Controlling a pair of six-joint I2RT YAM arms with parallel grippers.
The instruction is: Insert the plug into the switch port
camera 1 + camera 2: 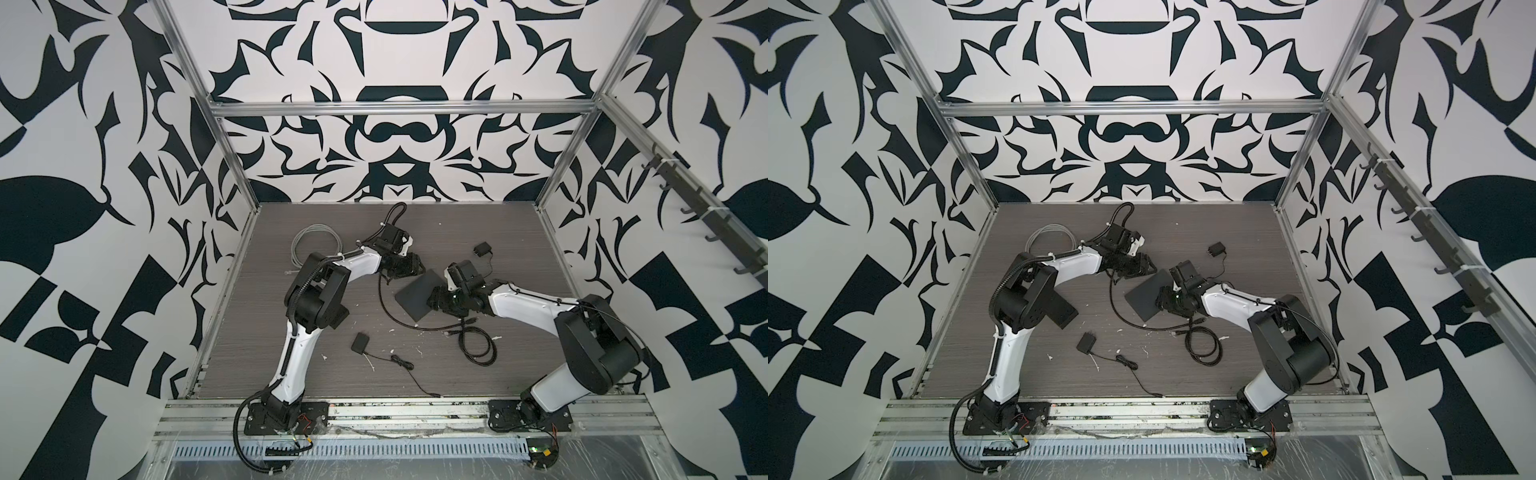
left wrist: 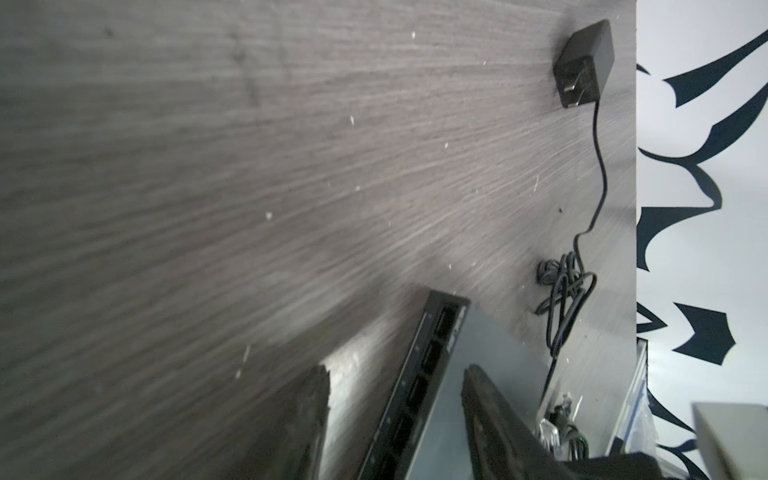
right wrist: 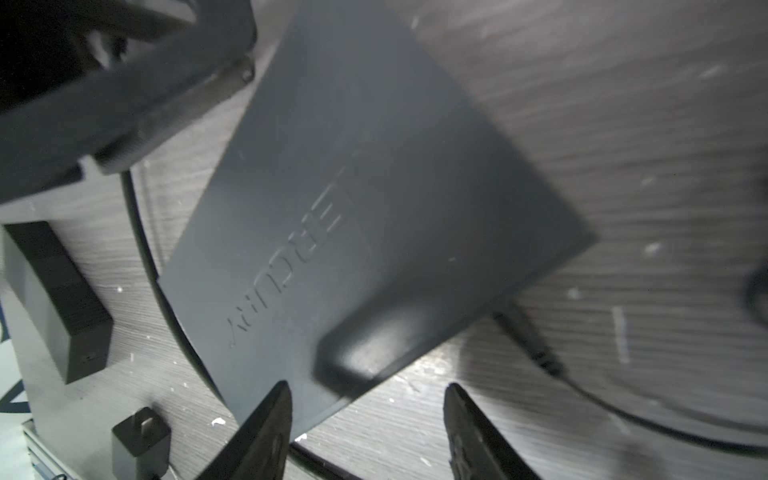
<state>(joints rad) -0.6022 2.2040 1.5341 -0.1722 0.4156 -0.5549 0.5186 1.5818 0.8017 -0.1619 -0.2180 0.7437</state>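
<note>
Your right pincer [image 3: 368, 388] fills the foreground, its fingers [image 3: 257, 436] spread apart and empty, with the near corner of the network switch [image 3: 374, 187] lying between their tips. A black plug [image 3: 534, 345] rests on the table [image 3: 644, 124] near that pincer's outer finger. It points at the switch's side and seems to be seated, though blur makes that uncertain. Your left pincer [image 2: 395, 370], also apart and holding nothing, straddles the port row [image 2: 432, 353]. The switch lies loose and skewed, so pushing a plug in unbraced would likely slide it. The cable [image 1: 379, 295] running beneath the left pincer could also snag.
</note>
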